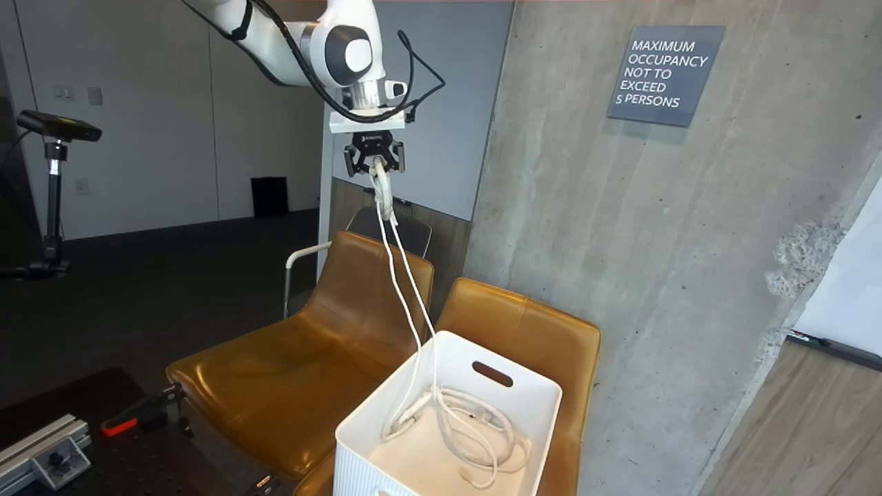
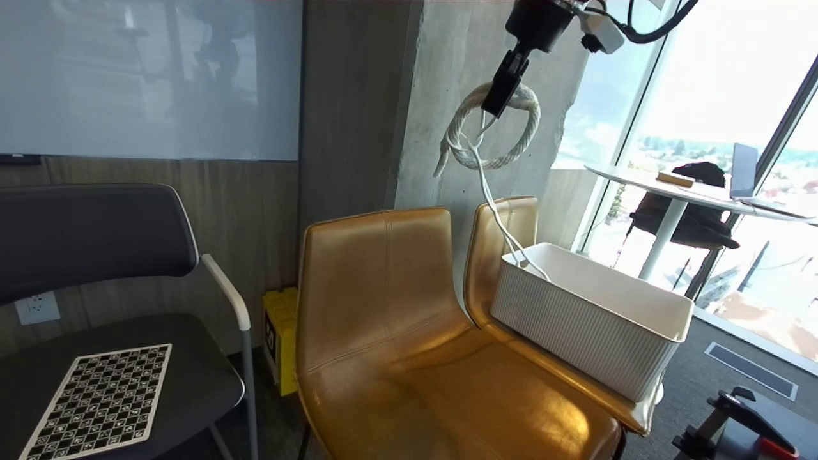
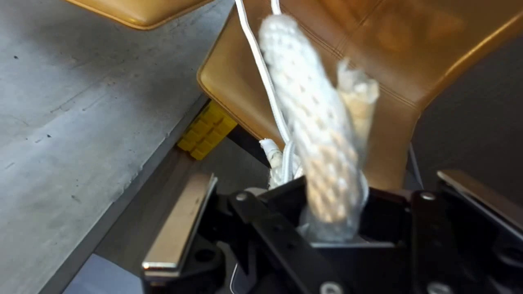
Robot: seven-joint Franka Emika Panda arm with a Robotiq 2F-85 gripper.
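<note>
on the concrete wall (image 1: 551,172) hangs a gray occupancy sign (image 1: 666,76); a whiteboard (image 2: 147,83) hangs behind a dark chair (image 2: 96,236) bearing a black-and-white checkered board (image 2: 99,396); a yellow box (image 2: 281,329) shows between that chair and a brown chair (image 2: 383,275); by the window (image 2: 735,70), an open laptop (image 2: 743,169) rests on a white tabletop (image 2: 632,177)

the bin (image 2: 581,329) stands open above; cords (image 2: 487,193) hang across one corner.

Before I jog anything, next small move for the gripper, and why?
I'd probably raise the gripper slightly and slowly, grip kept: the thick white rope hangs from it, and two thin cords run with some curve down into the white bin, where a coil lies.
</note>
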